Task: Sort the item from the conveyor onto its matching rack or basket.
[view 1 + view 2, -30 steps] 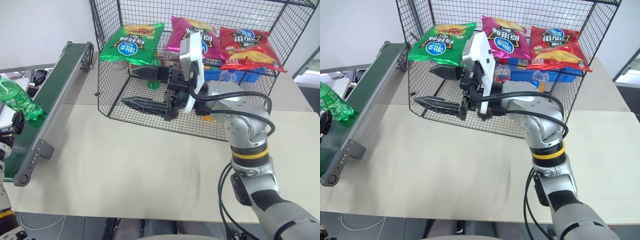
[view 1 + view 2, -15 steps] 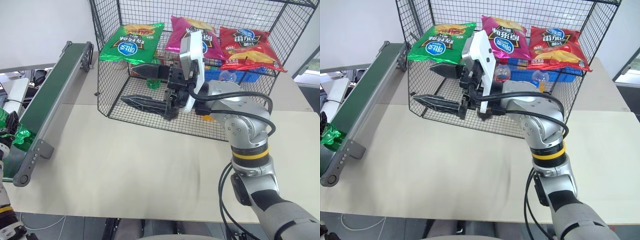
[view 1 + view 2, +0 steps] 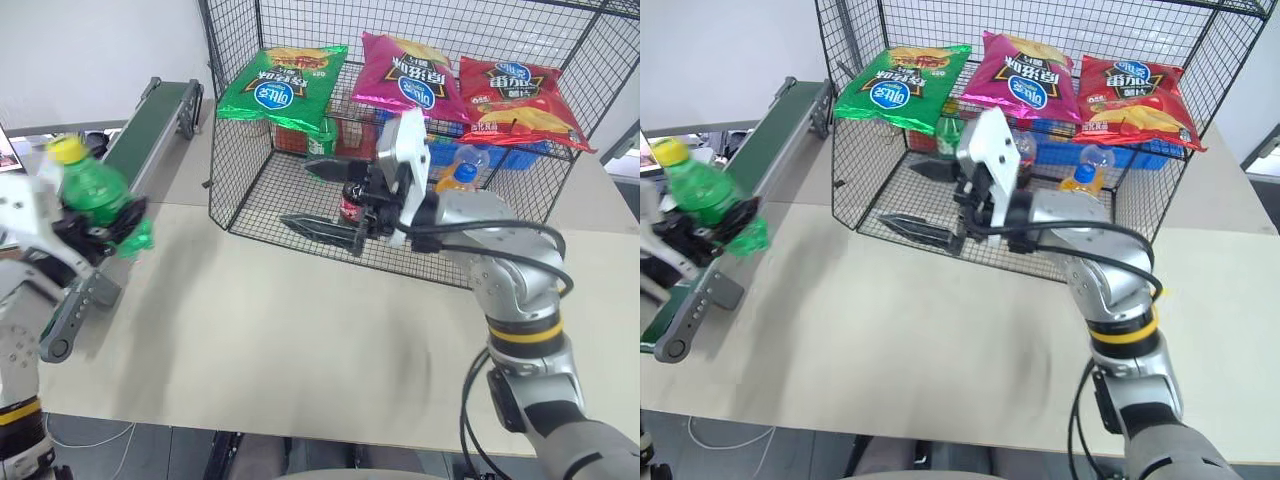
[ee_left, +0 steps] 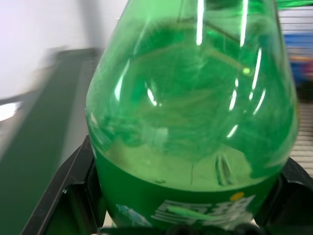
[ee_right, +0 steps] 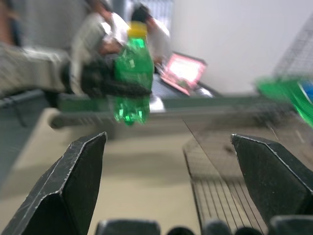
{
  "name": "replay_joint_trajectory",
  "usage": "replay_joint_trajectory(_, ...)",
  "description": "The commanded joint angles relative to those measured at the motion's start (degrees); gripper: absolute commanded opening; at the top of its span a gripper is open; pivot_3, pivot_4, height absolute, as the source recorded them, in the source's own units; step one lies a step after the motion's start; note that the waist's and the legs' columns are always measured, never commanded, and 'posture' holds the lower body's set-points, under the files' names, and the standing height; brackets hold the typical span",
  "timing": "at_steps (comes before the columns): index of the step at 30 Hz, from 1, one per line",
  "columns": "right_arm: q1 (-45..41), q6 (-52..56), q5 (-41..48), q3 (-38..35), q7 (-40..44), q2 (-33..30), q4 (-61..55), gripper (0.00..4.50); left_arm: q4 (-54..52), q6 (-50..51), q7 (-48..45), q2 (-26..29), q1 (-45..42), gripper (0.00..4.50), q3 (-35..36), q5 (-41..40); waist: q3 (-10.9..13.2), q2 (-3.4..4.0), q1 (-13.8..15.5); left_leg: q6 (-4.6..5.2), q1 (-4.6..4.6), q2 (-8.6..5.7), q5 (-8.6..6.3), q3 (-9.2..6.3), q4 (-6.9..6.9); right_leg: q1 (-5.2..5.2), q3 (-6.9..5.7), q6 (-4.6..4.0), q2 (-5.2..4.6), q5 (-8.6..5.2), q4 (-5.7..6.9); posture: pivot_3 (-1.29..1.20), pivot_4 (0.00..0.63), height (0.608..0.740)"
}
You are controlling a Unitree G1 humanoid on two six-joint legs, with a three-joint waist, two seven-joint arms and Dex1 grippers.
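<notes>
left gripper has its fingers clamped on the label band of the green bottle, held upright with its yellow cap on top, clear of the conveyor and above the table near the belt's end. right gripper hangs in front of the wire cage, fingers wide apart, holding nothing.

risks, as judged: bottle is smooth, round, clear plastic with liquid inside; the grip sits low on the body, so a quick swing could tip or slip it. the cage's side wall is tall thin mesh, so a low carry would knock the bottle against it. the right gripper stands in the likely path, so the arms could collide.

cage: rigid black grid, flat mesh floor. chip bags hanging on it: glossy, crinkled foil.
</notes>
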Motion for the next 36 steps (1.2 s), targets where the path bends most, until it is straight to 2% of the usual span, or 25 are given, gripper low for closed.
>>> replay_joint_trajectory(1,2.3,0.8,-2.2,-0.2,-4.1,-0.3,-4.8,4.5,-1.3,-2.0,-2.6,-2.2,-5.8,3.05,-8.3,2.3,0.0,0.01,-0.3,0.0,0.02,0.0,0.0,0.05,0.02,-0.01,0.01,0.0,0.12,0.0,-0.01,0.0,0.15,0.74)
replay_joint_trajectory(5,5.4,3.0,-4.8,-0.1,-12.4,2.8,-8.0,4.5,11.9,-10.8,-2.3,-12.2,-15.6,3.05,-18.5,11.3,0.0,0.04,-0.5,0.01,0.01,-0.01,0.01,0.14,0.12,-0.02,0.08,0.01,0.71,0.0,0.01,0.0,0.15,0.74)
replay_joint_trajectory(11,6.5,5.5,-6.5,-0.3,-18.8,6.0,-11.0,4.5,30.1,-23.0,-0.1,-22.6,-24.4,3.05,-22.2,19.9,0.0,0.05,-1.0,0.02,-0.08,0.03,0.01,0.14,0.12,-0.1,0.2,0.0,0.88,0.0,0.07,0.0,0.15,0.74)
replay_joint_trajectory(16,6.7,5.9,-9.5,0.8,-22.4,6.7,-11.5,4.5,45.0,-33.1,3.3,-27.5,-30.5,3.05,-21.9,25.4,0.0,0.04,-0.8,0.04,-0.18,-0.01,0.02,0.09,0.22,-0.1,0.2,0.01,0.88,0.0,0.04,0.0,0.15,0.74)
replay_joint_trajectory(21,7.5,6.7,-10.9,2.2,-23.1,6.3,-11.7,4.5,57.9,-38.9,3.6,-31.6,-36.0,3.05,-20.4,26.3,0.0,0.05,0.0,0.05,-0.28,-0.07,0.02,0.09,0.22,-0.1,0.18,0.01,0.88,0.0,0.06,0.0,0.15,0.74)
replay_joint_trajectory(27,7.2,6.5,-11.3,2.2,-23.5,7.1,-11.4,4.5,68.8,-44.3,3.8,-33.6,-39.2,3.05,-19.2,27.8,0.0,0.04,0.0,0.06,-0.31,-0.12,0.02,0.1,0.24,-0.1,0.17,0.01,0.92,0.0,0.08,0.0,0.15,0.74)
replay_joint_trajectory(28,7.1,6.6,-11.3,2.1,-23.4,7.1,-11.3,4.5,69.9,-44.9,4.0,-33.8,-39.5,3.55,-18.9,27.9,0.0,0.04,0.0,0.06,-0.31,-0.11,0.02,0.1,0.24,-0.1,0.16,0.01,0.93,0.0,0.08,0.0,0.15,0.74)
replay_joint_trajectory(31,7.0,6.3,-11.0,1.9,-23.1,7.3,-11.2,4.5,71.6,-45.6,3.5,-34.2,-39.8,4.41,-17.9,27.6,0.0,0.04,0.1,0.06,-0.29,-0.11,0.02,0.08,0.26,-0.09,0.13,0.02,0.94,0.0,0.06,0.0,0.15,0.74)
replay_joint_trajectory(36,6.4,5.9,-10.3,1.4,-22.3,7.6,-10.1,4.5,69.0,-45.3,1.9,-34.1,-37.9,4.41,-17.9,28.0,0.0,0.05,0.1,0.06,-0.25,-0.1,0.02,0.07,0.26,-0.07,0.13,0.02,0.96,0.0,0.12,0.0,0.15,0.74)
